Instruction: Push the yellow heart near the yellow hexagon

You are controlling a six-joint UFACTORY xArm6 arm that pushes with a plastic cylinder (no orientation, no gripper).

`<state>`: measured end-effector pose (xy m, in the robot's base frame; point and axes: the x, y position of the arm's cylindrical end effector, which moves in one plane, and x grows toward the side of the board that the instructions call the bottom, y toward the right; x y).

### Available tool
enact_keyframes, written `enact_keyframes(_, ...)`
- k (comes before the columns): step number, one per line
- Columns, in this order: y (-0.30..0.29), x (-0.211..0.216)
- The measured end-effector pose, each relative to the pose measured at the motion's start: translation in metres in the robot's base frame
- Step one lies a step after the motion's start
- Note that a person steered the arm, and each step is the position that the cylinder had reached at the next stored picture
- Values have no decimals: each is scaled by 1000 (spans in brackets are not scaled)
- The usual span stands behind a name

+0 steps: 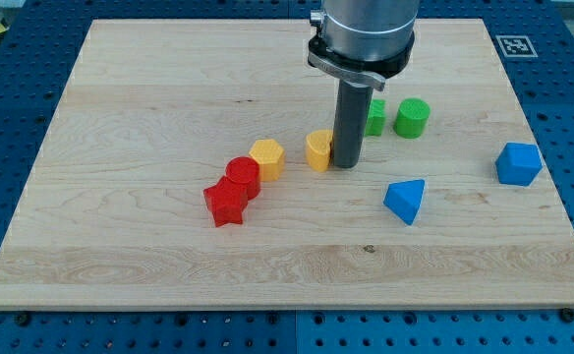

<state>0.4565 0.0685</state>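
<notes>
The rod ends in a plain tip [347, 163] with no jaws to open or close, so nothing is gripped; it can only push. The tip stands near the middle of the board, a little toward the top edge, and it touches, or all but touches, the yellow heart [317, 149] on the heart's right side. The yellow hexagon [266, 157] lies just beyond the heart toward the board's left edge, with a narrow gap of bare wood between the two. Tip, heart and hexagon therefore sit almost on one line running right to left, the hexagon very slightly nearer the bottom edge. The push looks to be over: the coming move is likely to carry the rod toward the right edge, away from the heart, which stays where it is. The task appears finished, since the two are already close.

The heart is a small, chunky yellow-orange block; part of its right flank is hidden by the rod, so its lobes are hard to make out. Touching the hexagon's lower left is a red cylinder [243, 176], and a red star [225, 203] sits against that; a further push might disturb them.
</notes>
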Motion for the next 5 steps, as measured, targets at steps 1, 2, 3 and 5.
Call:
enact_keyframes(1,24,-16)
enact_keyframes(2,23,-26)
enact_keyframes(3,16,-26)
enact_keyframes(5,41,-20)
